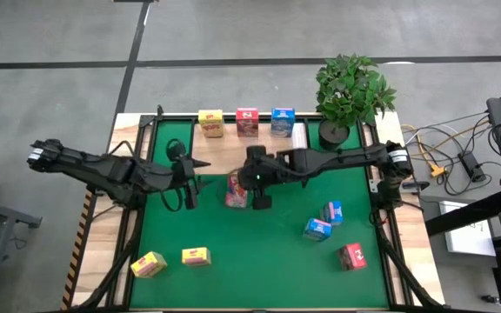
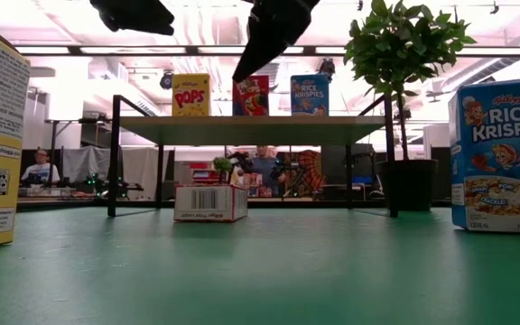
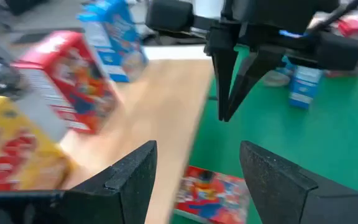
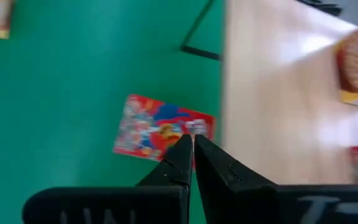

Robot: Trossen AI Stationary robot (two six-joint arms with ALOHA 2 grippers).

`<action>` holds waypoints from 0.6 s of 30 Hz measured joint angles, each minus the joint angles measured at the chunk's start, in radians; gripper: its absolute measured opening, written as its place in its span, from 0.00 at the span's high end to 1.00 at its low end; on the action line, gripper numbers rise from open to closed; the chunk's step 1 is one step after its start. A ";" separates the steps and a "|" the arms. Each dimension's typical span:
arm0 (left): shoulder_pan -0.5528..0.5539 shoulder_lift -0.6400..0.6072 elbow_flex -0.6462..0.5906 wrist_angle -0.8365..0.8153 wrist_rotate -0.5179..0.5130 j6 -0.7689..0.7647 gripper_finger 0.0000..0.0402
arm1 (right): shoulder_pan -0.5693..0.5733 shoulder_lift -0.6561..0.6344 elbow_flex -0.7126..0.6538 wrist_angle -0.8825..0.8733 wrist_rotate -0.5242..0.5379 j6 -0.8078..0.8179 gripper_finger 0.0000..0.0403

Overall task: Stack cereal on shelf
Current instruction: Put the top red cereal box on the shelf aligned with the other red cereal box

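Over the shelf's [image 1: 224, 156] front edge, both grippers hang w/ nothing held. L gripper [image 1: 190, 184] has fingers apart; R gripper [image 1: 259, 193] has fingers pressed together, tip high above a pink-red cereal box [image 1: 237, 189] lying flat on the green mat [image 1: 259, 252] right beside the shelf. In R wrist view that same box sits well past the closed fingertips [image 4: 188, 149], no contact.

On the shelf, along its far edge, three boxes stand upright in a row: yellow [image 1: 210, 123], pink-red [image 1: 247, 121], blue [image 1: 283, 120]. Loose on the mat: two yellow boxes [image 1: 149, 264] near the front-left, two blue ones [image 1: 317, 229] right of centre, another pink-red [image 1: 352, 256] front-right. Potted plant [image 1: 348, 94] at the table's far right corner.
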 joint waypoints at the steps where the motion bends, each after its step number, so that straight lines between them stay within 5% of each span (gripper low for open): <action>1: -0.008 0.013 0.000 0.002 0.018 -0.004 0.47 | 0.015 0.000 -0.009 0.013 0.000 0.009 0.98; 13: -0.164 0.179 0.000 0.145 0.074 -0.137 0.47 | 0.186 -0.008 -0.122 0.044 0.004 0.167 0.98; 18: -0.187 0.267 0.000 0.157 0.074 -0.239 0.47 | 0.251 -0.034 -0.217 0.069 0.093 0.253 0.98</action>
